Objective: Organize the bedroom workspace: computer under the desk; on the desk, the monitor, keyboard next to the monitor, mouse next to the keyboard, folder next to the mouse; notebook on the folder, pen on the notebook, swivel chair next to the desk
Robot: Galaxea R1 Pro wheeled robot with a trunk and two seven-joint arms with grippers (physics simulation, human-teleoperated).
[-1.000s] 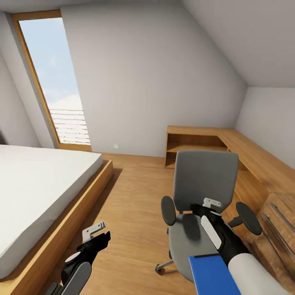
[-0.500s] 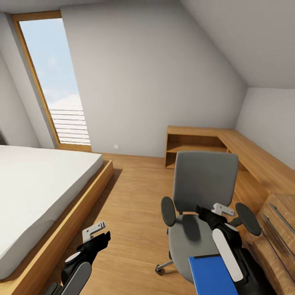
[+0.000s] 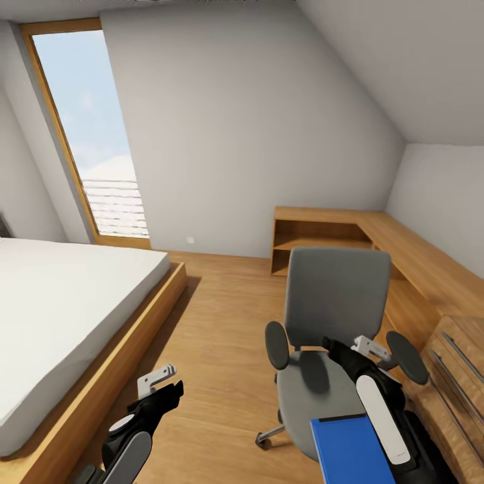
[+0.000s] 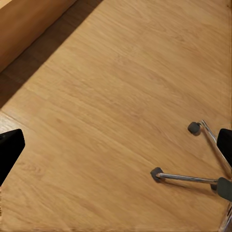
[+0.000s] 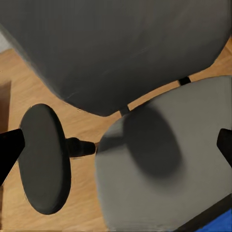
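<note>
Swivel chair: grey seat and back, black oval armrests, chrome base. Folder on its seat: bright blue. Floor around the chair: honey-toned wood grain. Bed beside the chair: white mattress, wooden frame. Shelving behind it: light wood.

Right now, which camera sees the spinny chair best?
The head view: the swivel chair shows back, seat, both armrests and part of the base. The right wrist view shows its back, seat and one armrest close up. The left wrist view shows chrome legs and casters.
</note>
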